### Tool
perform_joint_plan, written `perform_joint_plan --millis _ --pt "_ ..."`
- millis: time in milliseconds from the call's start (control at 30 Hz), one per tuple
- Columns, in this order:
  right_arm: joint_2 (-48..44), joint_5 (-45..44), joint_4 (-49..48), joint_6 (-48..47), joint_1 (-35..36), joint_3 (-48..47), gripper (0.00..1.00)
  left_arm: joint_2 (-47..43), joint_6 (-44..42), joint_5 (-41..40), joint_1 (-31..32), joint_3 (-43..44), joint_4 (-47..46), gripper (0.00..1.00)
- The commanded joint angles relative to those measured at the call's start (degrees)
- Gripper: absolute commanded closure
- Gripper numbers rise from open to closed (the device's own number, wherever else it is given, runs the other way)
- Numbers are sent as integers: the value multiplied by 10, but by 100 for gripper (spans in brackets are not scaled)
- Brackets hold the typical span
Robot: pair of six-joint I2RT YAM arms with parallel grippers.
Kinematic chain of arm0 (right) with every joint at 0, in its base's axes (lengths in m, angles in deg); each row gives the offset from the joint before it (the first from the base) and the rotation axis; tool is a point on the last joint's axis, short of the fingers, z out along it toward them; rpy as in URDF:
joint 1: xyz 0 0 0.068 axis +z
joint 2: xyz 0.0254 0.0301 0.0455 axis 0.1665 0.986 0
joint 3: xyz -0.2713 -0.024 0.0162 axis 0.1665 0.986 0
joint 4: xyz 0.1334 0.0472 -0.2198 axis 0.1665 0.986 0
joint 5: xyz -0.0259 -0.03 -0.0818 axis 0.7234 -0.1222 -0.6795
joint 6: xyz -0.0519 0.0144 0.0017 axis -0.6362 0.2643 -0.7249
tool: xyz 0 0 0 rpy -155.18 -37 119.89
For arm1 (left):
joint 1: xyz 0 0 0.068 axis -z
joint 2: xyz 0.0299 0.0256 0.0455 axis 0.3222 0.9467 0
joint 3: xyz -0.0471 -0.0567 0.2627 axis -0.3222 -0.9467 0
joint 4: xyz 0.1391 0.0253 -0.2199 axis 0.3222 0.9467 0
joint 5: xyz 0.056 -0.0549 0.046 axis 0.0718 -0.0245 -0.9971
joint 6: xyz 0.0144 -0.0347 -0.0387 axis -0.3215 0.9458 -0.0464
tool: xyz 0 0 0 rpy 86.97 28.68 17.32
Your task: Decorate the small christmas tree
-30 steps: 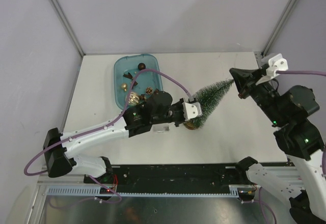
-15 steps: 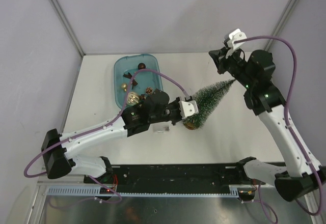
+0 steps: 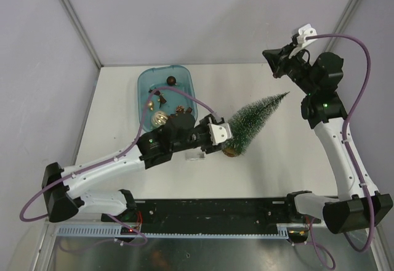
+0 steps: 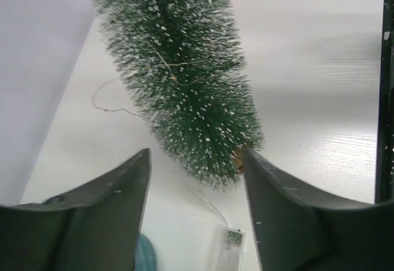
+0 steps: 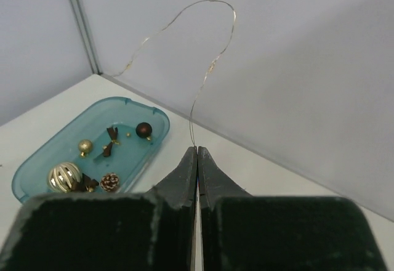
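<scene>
Overhead, the small christmas tree point(image 3: 253, 118) lies slanted on the white table point(image 3: 289, 160) – brown base toward the arms, tip toward the far right. The left gripper point(image 4: 197, 157) sits at its lower end, fingers apart, bristles just ahead of them and untouched. A small clear battery box point(image 4: 229, 245) lies beside the base. The right gripper point(image 5: 197, 151), raised near the back wall, is pressed together on a thin wire point(image 5: 209, 68) looping upward. Behind the left arm, the blue tray point(image 5: 157, 116) holds a gold slotted ball point(image 5: 64, 176), a pine cone point(image 5: 109, 181) and a brown ball point(image 5: 144, 129).

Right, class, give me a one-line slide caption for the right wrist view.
Right gripper shut on a thin wire that arches upward, with the teal ornament tray beyond.
</scene>
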Motion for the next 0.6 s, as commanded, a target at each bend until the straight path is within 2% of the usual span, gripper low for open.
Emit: perform_joint_plan --millis 0,67,200,400,567 --pt "10 67 -59 57 -22 2 100 -40 -28 -3 -2 4 -11 27" --pt "18 81 -66 80 -32 3 100 -41 -41 3 -2 19 -12 15" --pt "23 109 -86 124 -57 23 100 -1 -39 9 -2 89 -12 2" --pt "-2 106 -128 162 -81 85 100 76 -11 39 -1 194 -24 1" --pt "-31 62 -162 214 -98 141 100 134 27 59 -1 249 -34 0"
